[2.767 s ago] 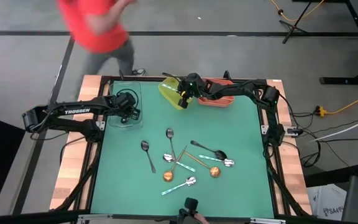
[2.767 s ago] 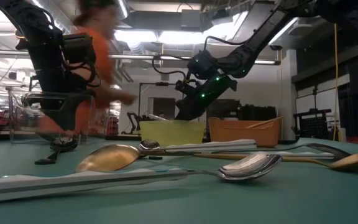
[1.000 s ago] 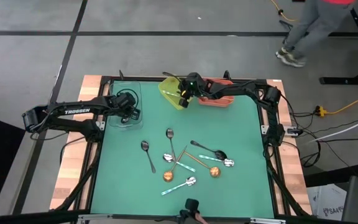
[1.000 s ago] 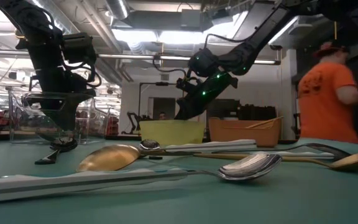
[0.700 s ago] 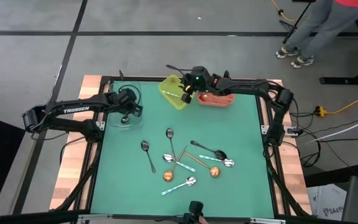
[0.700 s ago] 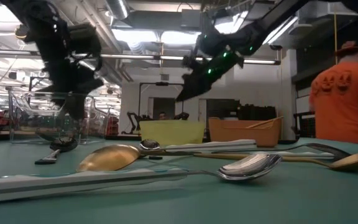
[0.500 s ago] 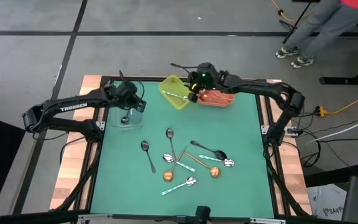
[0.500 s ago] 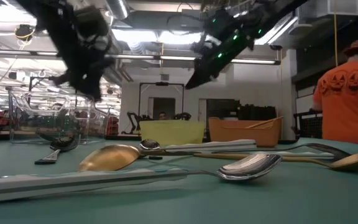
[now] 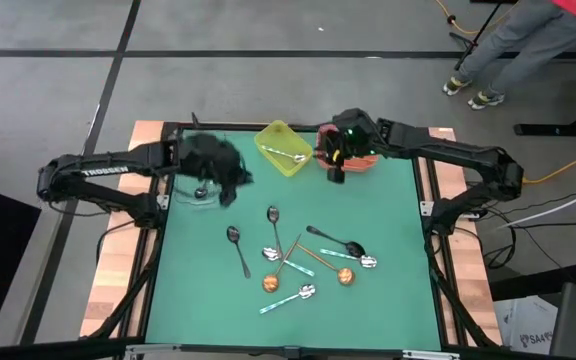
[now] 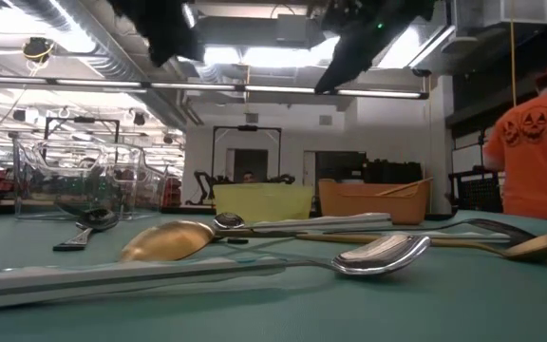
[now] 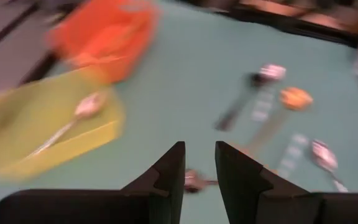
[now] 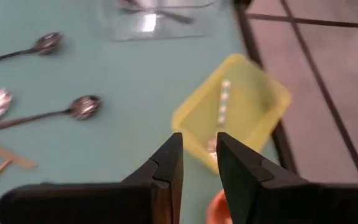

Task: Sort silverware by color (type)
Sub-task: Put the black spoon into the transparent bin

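Tabletop (image 9: 388, 300) first: I see a green mat filling the frame between the two arm bases, with wooden edging down both sides. At its far edge three containers sit in a row — a clear tray (image 9: 200, 190) on the left, a yellow bin (image 9: 286, 138) in the middle, an orange bin (image 9: 360, 160) on the right.

My left arm reaches in from the left side, and the left gripper (image 9: 230, 188) hangs over the mat just beside the clear tray. In the left wrist view its fingers (image 11: 169, 171) stand a narrow gap apart with nothing between them. My right arm comes in from the right side, the right gripper (image 9: 334, 172) raised at the near edge of the orange bin, between it and the yellow bin. Its fingers (image 12: 168, 163) show the same narrow gap, also empty.

One pale-handled spoon (image 9: 286, 153) lies inside the yellow bin, and a dark spoon (image 9: 200, 192) lies inside the clear tray. I cannot tell what the orange bin holds.

Loose silverware (image 9: 303, 258) lies scattered on the mat's middle and near half, well apart from both grippers: two dark spoons (image 9: 238, 248) side by side toward the left, a black spoon (image 9: 336, 241) toward the right, two copper-gold spoons (image 9: 270, 284) with crossing handles, and silver ones with pale teal handles — one of them (image 9: 290, 298) lies nearest the front edge.

Beyond the tabletop, a person in an orange shirt (image 10: 537, 142) stands at the right of the room.
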You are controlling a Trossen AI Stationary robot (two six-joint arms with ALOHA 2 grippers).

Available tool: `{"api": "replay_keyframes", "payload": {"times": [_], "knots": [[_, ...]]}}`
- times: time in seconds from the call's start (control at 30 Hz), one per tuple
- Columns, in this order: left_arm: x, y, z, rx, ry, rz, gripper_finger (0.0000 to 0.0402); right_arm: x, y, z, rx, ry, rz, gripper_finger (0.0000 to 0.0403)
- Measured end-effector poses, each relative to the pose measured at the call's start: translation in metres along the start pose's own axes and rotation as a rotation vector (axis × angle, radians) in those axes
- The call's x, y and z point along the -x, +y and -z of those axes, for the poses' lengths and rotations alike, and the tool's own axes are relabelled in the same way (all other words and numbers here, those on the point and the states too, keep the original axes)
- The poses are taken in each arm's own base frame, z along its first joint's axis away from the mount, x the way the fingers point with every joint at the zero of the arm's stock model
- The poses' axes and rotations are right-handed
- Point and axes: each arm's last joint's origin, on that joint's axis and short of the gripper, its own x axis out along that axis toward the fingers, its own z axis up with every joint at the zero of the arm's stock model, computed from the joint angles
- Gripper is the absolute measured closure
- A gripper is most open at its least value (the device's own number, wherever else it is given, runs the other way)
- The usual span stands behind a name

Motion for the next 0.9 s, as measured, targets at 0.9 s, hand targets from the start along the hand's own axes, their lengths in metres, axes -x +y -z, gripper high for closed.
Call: {"api": "replay_keyframes", "payload": {"times": [0.9], "knots": [[-0.047,-0.132,0.052,-0.424,0.214,0.362,0.0319,0.01,0.113,-0.007,0.245,0.088,-0.298,0.0315]]}}
